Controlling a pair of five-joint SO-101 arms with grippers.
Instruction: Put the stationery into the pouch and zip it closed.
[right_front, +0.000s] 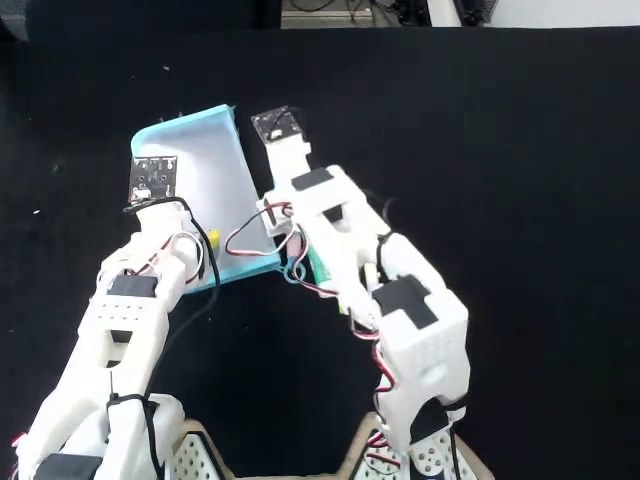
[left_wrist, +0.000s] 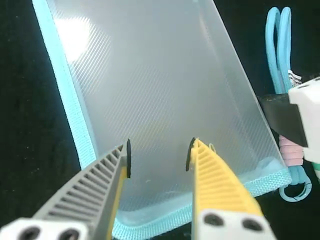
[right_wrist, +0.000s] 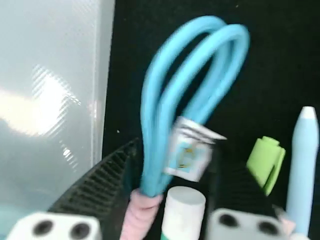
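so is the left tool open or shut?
Open: left tool tips stand apart, pouch showing through the gap.

1. One pouch (right_front: 205, 165), translucent with turquoise edging, lies at the upper left of the high view.
2. Two white arms stand over the black table: the left arm (right_front: 120, 330) at lower left of that view, and the right arm (right_front: 390, 300) just right of centre.
3. There are two grippers: the left gripper (left_wrist: 159, 157), with one grey finger (left_wrist: 95, 185) and one yellow finger (left_wrist: 215, 180), and the right gripper (right_wrist: 175, 175).
4. One blue cord (right_wrist: 200, 75) is doubled into two strands and carries one white tag (right_wrist: 192, 150).
5. There is one each of four more items: a white cylinder (right_wrist: 184, 210), a pink wrapped piece (right_wrist: 142, 212), a green piece (right_wrist: 265, 160) and a pale blue pen (right_wrist: 302, 165).
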